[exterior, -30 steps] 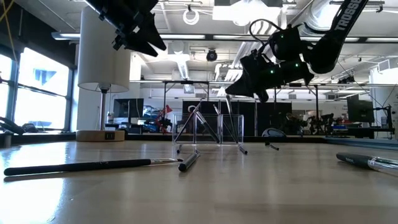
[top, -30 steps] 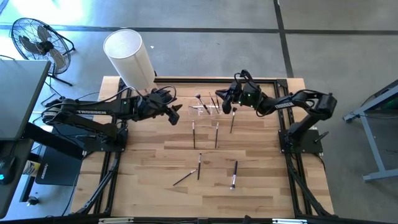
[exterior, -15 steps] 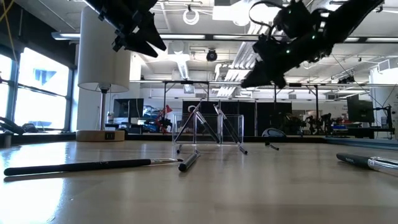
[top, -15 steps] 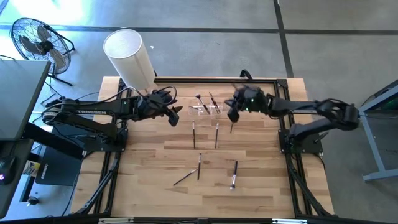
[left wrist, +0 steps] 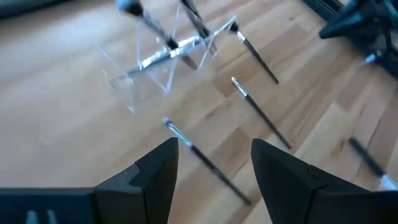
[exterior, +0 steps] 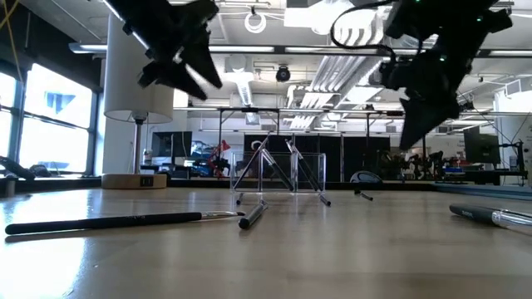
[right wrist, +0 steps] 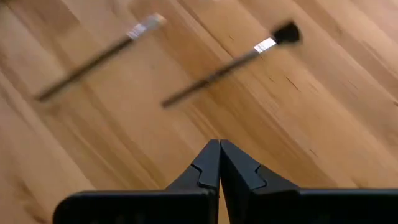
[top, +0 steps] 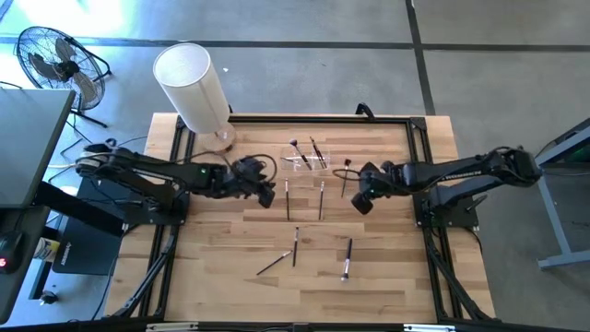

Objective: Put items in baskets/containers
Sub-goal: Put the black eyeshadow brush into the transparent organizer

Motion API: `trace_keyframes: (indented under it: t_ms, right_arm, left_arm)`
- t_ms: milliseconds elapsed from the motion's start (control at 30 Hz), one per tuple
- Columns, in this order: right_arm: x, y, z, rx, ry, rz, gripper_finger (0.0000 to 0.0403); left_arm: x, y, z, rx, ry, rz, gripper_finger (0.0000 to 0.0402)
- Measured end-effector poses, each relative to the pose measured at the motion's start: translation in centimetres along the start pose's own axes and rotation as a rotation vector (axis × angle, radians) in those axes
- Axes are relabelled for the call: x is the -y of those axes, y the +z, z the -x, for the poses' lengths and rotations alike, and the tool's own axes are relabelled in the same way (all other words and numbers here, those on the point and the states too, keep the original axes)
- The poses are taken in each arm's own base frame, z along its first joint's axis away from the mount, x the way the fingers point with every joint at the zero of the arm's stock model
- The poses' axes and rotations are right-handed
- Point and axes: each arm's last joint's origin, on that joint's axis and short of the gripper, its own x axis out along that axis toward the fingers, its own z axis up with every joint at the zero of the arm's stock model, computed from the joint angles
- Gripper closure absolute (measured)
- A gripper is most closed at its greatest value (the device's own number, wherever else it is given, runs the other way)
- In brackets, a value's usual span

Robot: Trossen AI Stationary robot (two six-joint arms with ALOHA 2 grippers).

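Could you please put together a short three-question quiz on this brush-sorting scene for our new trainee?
1. True or false: the right gripper is holding a brush.
2. Which gripper has its fingers spread apart? A) the left gripper B) the right gripper C) both
3. Fill in: the brushes already put away lean inside the ____ holder.

Key
1. False. Its fingers are pressed together with nothing between them, above the wooden table.
2. A. It hangs open above a loose brush lying near the holder.
3. Clear. Other brushes lie loose on the table.
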Motion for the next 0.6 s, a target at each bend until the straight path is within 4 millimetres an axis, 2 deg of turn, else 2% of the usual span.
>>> trace_keyframes:
  t_ms: [100,367,500,600]
  right_arm:
    - [0.0,-0.7,0.2,-0.019,-0.050,0.006,0.0400]
    - [0.1,-2.2,-0.4,-0.071,-0.047,0.057,0.0397]
    - [0.3,-3.1,-1.0,-0.086,-0.050,0.087,0.0401]
    - [0.4,-3.6,-1.4,-0.089,-0.048,0.108,0.0400]
  left_arm:
    - [0.3,-0.9,-1.4,-0.044,0.026,0.096,0.0200]
    - [0.7,-3.3,-5.0,-0.131,0.100,0.302,0.0200]
    - [1.4,-3.5,-7.2,-0.184,0.162,0.302,0.0200]
    - [2.1,-2.7,-8.8,-0.204,0.218,0.292,0.0200]
